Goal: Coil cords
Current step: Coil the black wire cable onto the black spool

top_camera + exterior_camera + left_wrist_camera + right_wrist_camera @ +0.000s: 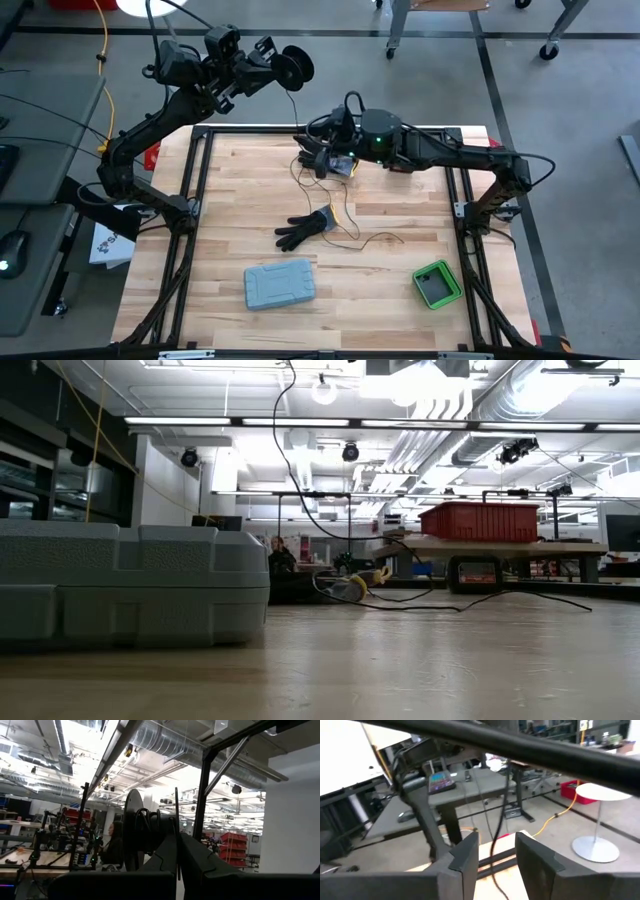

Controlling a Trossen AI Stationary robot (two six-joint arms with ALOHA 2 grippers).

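High view looks straight down on the surface (400,300). Low view sits at surface level, close behind the grey case (130,585), also visible overhead.

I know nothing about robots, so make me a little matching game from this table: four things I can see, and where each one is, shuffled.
Things:
1. black round spool
2. black work glove
3. grey-blue plastic case
4. small green box

Places:
A. near edge of the table, toward the right arm's side
B. lying at mid table, on the wood
C. held up by the left gripper, past the table's far edge
D. flat on the wood, just nearer than the glove

Pairs: 1-C, 2-B, 3-D, 4-A
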